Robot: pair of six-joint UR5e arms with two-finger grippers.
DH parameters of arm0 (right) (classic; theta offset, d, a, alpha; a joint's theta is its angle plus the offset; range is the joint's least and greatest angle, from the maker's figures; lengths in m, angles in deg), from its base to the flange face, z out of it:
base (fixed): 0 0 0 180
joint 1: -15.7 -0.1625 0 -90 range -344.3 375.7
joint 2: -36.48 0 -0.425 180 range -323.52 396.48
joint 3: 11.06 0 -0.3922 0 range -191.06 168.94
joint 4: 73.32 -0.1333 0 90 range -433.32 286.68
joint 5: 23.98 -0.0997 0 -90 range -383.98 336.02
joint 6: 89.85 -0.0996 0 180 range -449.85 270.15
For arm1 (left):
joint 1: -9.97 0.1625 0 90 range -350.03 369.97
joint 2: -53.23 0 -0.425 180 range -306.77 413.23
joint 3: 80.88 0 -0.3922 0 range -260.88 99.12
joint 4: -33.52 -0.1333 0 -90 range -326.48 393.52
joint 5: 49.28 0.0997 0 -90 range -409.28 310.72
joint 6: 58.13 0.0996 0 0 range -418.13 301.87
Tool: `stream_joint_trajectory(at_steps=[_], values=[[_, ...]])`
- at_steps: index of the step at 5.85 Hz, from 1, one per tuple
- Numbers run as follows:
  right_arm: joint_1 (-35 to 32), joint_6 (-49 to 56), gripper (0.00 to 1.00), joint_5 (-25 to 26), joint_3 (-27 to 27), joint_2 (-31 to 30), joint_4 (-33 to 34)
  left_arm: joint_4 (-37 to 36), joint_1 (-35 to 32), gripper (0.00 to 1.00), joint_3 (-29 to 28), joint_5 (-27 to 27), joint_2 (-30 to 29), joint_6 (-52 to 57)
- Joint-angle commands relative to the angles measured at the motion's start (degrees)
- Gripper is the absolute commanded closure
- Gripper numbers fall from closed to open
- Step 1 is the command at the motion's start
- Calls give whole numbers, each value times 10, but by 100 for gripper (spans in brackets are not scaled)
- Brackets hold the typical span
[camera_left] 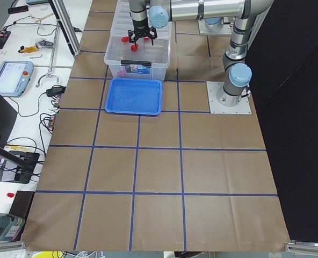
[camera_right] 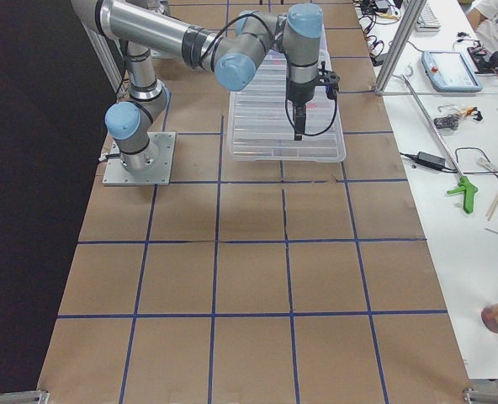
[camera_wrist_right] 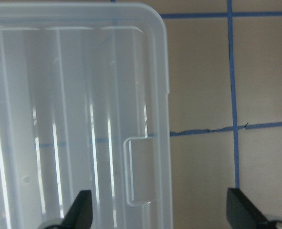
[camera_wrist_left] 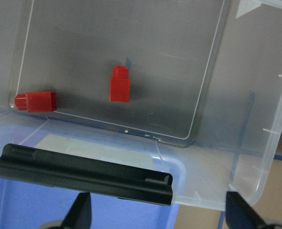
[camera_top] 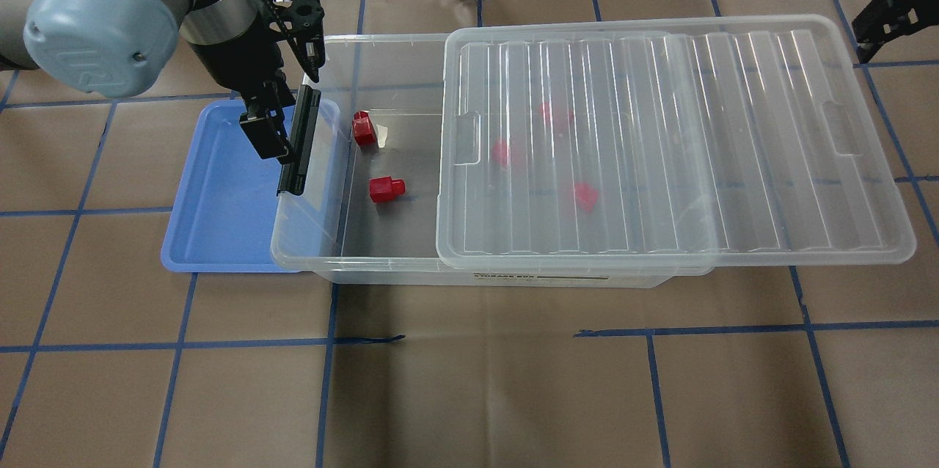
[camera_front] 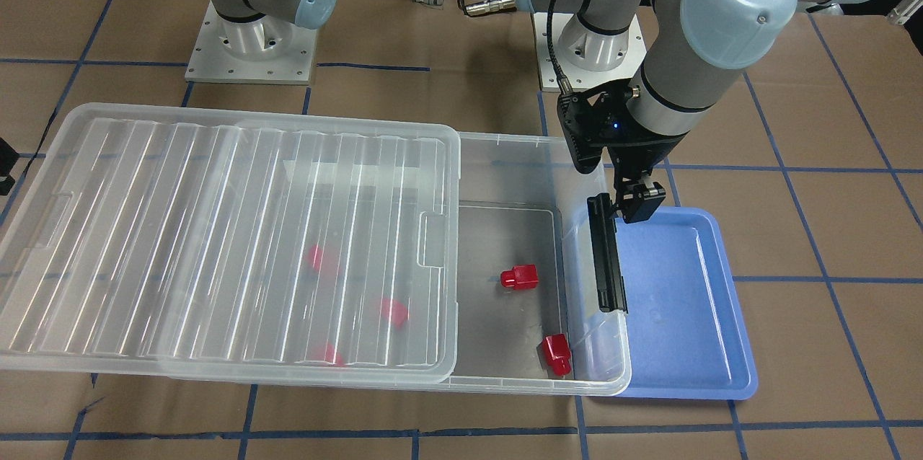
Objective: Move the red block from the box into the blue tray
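Observation:
The clear box (camera_front: 505,139) has its ribbed lid (camera_front: 216,229) slid toward my right, so the end by the black latch (camera_front: 606,258) is uncovered. Two red blocks (camera_front: 520,277) (camera_front: 557,354) lie on the bare floor there. Three more show blurred under the lid. The blue tray (camera_front: 692,316) lies empty beside that end, partly under the box rim. My left gripper (camera_front: 638,200) hangs open and empty over the tray's edge next to the latch. My right gripper (camera_top: 877,20) is open and empty over the lid's far end.
The left wrist view shows both uncovered blocks (camera_wrist_left: 120,85) (camera_wrist_left: 35,101), one in the floor's corner, beyond the latch (camera_wrist_left: 84,174). The right wrist view shows the lid's corner (camera_wrist_right: 146,71) and brown paper with blue tape lines. A white bench with tools stands along the table's long side, opposite the arm bases.

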Motion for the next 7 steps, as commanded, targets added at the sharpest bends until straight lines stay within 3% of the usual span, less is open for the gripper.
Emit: stream_joint_trajectory(at_steps=[1, 4, 5, 7], values=[[-85, -90, 0, -42, 73, 2, -95, -57, -23, 2, 9, 0, -34, 25], [-246, -259, 0, -44, 75, 6, -123, -156, -68, 2, 35, 2, -114, 22], [-254, -262, 0, -45, 75, 7, -148, -249, -70, 2, 64, 3, -125, 32], [-243, -255, 0, -43, 70, 9, -148, -327, -70, 2, 139, 6, -133, 20]])
